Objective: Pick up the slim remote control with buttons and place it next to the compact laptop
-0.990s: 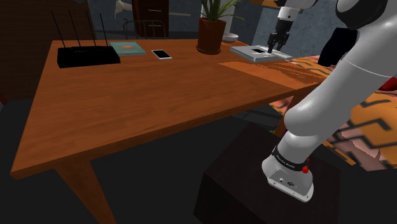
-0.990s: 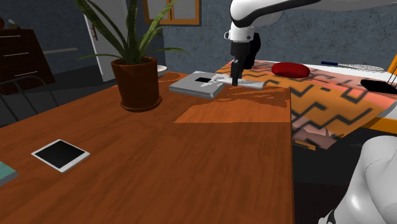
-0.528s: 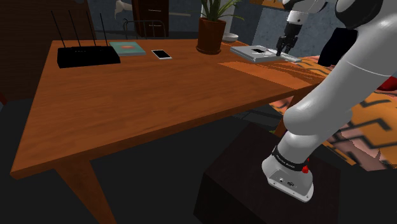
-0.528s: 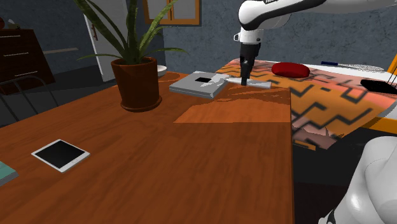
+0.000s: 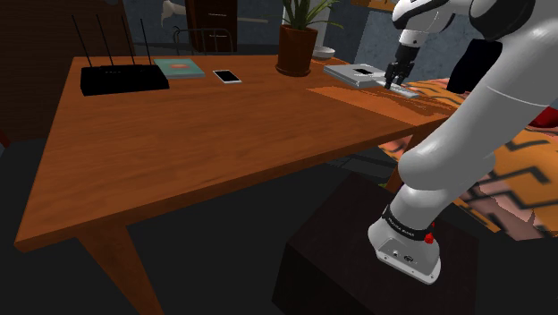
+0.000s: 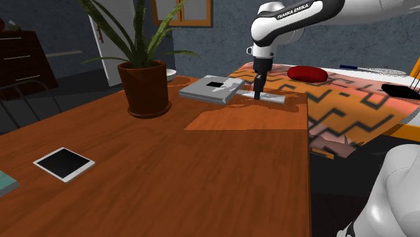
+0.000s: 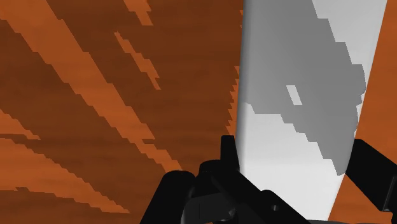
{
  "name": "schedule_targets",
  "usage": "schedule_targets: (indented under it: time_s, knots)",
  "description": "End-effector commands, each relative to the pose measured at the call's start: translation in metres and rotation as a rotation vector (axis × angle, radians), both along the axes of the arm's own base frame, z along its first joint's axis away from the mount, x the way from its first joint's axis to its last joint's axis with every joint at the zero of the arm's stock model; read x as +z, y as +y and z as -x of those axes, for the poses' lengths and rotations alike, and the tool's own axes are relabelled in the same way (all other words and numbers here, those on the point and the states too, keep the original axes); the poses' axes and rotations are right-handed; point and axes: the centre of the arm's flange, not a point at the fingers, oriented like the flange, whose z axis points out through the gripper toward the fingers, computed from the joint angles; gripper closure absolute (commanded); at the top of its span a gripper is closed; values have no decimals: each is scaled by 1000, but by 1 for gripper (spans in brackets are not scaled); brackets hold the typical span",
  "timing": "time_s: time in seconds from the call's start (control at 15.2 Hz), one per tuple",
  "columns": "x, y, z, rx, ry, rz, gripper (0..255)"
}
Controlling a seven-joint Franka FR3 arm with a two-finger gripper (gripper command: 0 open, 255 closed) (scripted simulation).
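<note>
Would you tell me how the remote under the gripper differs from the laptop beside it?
The remote is a narrow strip; the laptop is a broader, squarish slab. The laptop bears a black rectangle on top, while the remote looks plain grey. The gripper clasps the remote between its fingers; the laptop lies free. Both are grey and lie flat, side by side, on the wooden table.

On the table (image 6: 222, 175), the remote (image 6: 274, 97) lies just beside the laptop (image 6: 205, 89), toward the table's edge.
</note>
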Motion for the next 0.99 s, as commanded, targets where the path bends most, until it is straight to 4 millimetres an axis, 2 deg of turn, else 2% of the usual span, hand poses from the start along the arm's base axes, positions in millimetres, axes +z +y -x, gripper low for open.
schedule_targets:
  time_s: [0.0,0.33,0.86,0.92]
  knots:
    - [-10,2,-1,0,-1,1,255]
    - [-40,2,-1,0,-1,1,255]
    - [-40,2,-1,0,-1,1,255]
    - [-40,2,-1,0,-1,1,0]
